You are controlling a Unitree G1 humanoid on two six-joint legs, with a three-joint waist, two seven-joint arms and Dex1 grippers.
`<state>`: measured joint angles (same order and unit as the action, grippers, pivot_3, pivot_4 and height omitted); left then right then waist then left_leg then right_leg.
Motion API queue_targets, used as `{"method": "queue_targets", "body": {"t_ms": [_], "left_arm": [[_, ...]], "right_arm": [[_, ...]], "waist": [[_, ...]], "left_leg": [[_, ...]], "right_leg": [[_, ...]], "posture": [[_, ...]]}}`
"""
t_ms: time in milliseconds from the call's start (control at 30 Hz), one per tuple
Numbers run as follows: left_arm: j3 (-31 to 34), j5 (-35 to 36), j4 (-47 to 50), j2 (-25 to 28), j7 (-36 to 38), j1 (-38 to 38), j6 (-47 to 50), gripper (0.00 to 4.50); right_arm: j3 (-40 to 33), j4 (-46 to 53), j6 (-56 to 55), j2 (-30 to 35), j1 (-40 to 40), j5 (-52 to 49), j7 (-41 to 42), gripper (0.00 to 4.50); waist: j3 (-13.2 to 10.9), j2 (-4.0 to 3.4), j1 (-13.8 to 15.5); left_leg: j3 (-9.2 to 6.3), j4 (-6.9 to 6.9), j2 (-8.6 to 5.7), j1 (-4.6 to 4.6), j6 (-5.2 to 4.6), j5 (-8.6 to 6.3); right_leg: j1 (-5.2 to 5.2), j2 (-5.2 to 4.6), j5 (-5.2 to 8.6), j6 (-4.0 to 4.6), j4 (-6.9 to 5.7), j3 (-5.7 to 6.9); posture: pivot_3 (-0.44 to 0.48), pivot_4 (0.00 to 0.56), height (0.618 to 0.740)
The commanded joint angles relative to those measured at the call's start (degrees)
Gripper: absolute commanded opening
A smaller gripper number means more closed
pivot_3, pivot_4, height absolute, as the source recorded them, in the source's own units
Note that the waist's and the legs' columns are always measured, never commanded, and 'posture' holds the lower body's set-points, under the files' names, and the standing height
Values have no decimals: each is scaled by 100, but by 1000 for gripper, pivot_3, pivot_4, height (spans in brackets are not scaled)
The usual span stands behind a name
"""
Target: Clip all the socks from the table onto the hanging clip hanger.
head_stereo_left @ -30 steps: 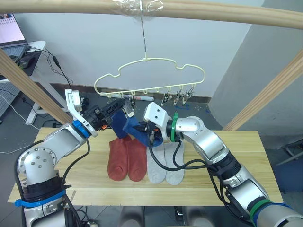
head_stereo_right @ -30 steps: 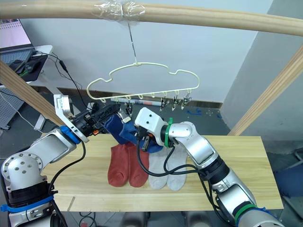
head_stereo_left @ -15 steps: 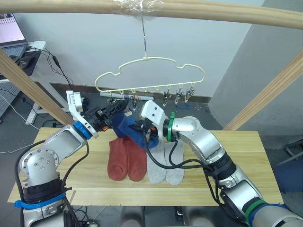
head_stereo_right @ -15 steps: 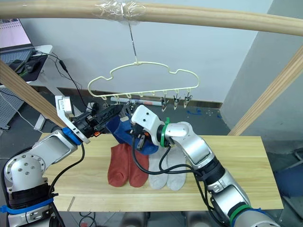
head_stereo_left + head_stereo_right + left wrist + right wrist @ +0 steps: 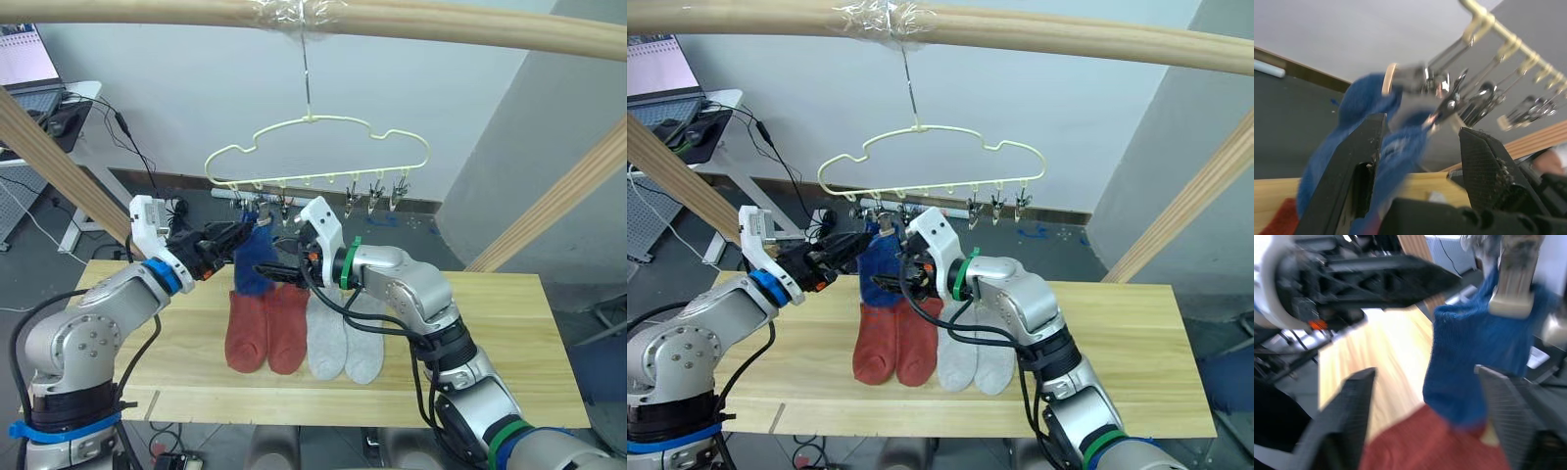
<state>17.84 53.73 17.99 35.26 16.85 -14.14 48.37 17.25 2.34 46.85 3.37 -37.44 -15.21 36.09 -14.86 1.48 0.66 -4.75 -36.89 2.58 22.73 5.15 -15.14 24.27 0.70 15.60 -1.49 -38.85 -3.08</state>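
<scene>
The left pincer (image 5: pixel 1415 161) is gaping open around the blue sock (image 5: pixel 254 262), which is hanging on a clip of the thin pale-yellow wire hanger (image 5: pixel 318 157). The right pincer (image 5: pixel 1420 421) is gaping open too, just beside the sock. If either bumps it, the clip might be letting go.

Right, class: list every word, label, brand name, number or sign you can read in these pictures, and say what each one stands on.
None can be read.
Laptop screen: shows a page, too small to read.
Blue socks, clip hanger and both grippers, left gripper and right gripper: no print visible.
</scene>
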Motion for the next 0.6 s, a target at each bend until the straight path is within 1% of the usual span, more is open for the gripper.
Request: {"method": "queue_targets", "body": {"t_ms": [33, 100, 133, 167, 200, 233, 267, 300, 400, 467, 500, 533, 600], "left_arm": [[-187, -559, 334, 122, -246, 65, -64, 2689], [-426, -1165, 463, 168, -318, 167, -382, 2689], [-499, -1316, 504, 192, -210, 211, -510, 2689], [-592, -1391, 547, 265, 69, 275, -632, 2689], [-622, -1377, 596, 288, 322, 334, -720, 2689], [-565, -1265, 650, 194, 491, 357, -822, 2689], [-491, -1137, 730, 61, 601, 350, -952, 2689], [-463, -1156, 822, -67, 630, 329, -1135, 2689], [-544, -1139, 1037, -395, 516, 316, -1186, 2159], [-670, -1139, 1166, -589, 362, 326, -1101, 1543], [-727, -1145, 1224, -708, 271, 307, -1087, 1269], [-761, -1152, 1268, -801, 215, 288, -1086, 1269], [-955, -1395, 1359, -921, 146, 245, -1214, 1269]], "right_arm": [[105, 526, -319, 457, 247, 120, 165, 3497], [18, 886, -385, 798, 528, 49, 248, 3497], [-33, 1058, -418, 952, 660, 10, 285, 3497], [-70, 1230, -507, 1137, 802, 19, 317, 3497], [-52, 1355, -697, 1318, 906, 105, 352, 3497], [-46, 1469, -998, 1525, 1018, 220, 411, 3497], [-189, 1590, -1046, 1638, 1114, 161, 419, 3497], [-384, 1721, -1037, 1731, 1194, 29, 424, 3497], [-723, 1986, -1291, 2051, 1371, -124, 551, 3529], [-709, 2007, -1730, 2372, 1482, 94, 721, 3529], [-803, 1992, -1771, 2444, 1531, 51, 742, 3529], [-893, 1985, -1773, 2473, 1564, -33, 745, 3529], [-1143, 2048, -1714, 2436, 1581, -350, 764, 3529]], "waist": [[0, 0, 18], [-1, 0, 28], [-1, 0, 41], [-1, 0, 41], [-4, -2, 39], [-5, -4, 38], [-9, -10, 44], [-14, -12, 62], [-21, -8, 70], [-21, -8, 68], [-21, -7, 67], [-21, -6, 66], [-23, -3, 64]], "left_leg": [[0, 0, 0, 1, 0, 0], [1, 0, 0, 5, 0, 0], [1, 2, 0, 6, 0, 0], [2, 4, 0, 6, 0, 0], [2, 6, 1, 7, 0, 0], [3, 6, 2, 8, 0, 0], [4, 7, 3, 6, 0, 0], [5, 6, 2, 8, 0, 0], [7, -3, 0, 11, 0, 0], [9, -5, -1, 8, 0, 0], [10, -5, -1, 8, 0, 0], [11, -5, -2, 7, 0, 0], [12, -6, -1, 7, 0, 0]], "right_leg": [[1, 0, 0, 0, 0, 0], [5, -1, 0, -1, 1, -2], [6, 0, 0, -1, 1, -2], [8, 0, 0, -1, 1, -3], [10, 0, 0, -1, 1, -3], [12, 1, 0, -1, 0, -3], [12, 1, 1, -1, 0, -4], [12, 1, 1, -2, 0, -4], [10, -1, 3, -6, 0, -9], [8, 0, 4, -7, 0, -12], [8, 0, 4, -8, 0, -14], [7, 0, 5, -9, 0, -14], [7, 1, 3, -6, -1, -16]], "posture": [[156, 257, 740], [151, 256, 740], [151, 256, 740], [151, 258, 740], [153, 256, 740], [151, 255, 740], [151, 255, 740], [147, 256, 740], [137, 253, 740], [130, 252, 740], [124, 252, 740], [122, 250, 740], [117, 249, 740]]}}
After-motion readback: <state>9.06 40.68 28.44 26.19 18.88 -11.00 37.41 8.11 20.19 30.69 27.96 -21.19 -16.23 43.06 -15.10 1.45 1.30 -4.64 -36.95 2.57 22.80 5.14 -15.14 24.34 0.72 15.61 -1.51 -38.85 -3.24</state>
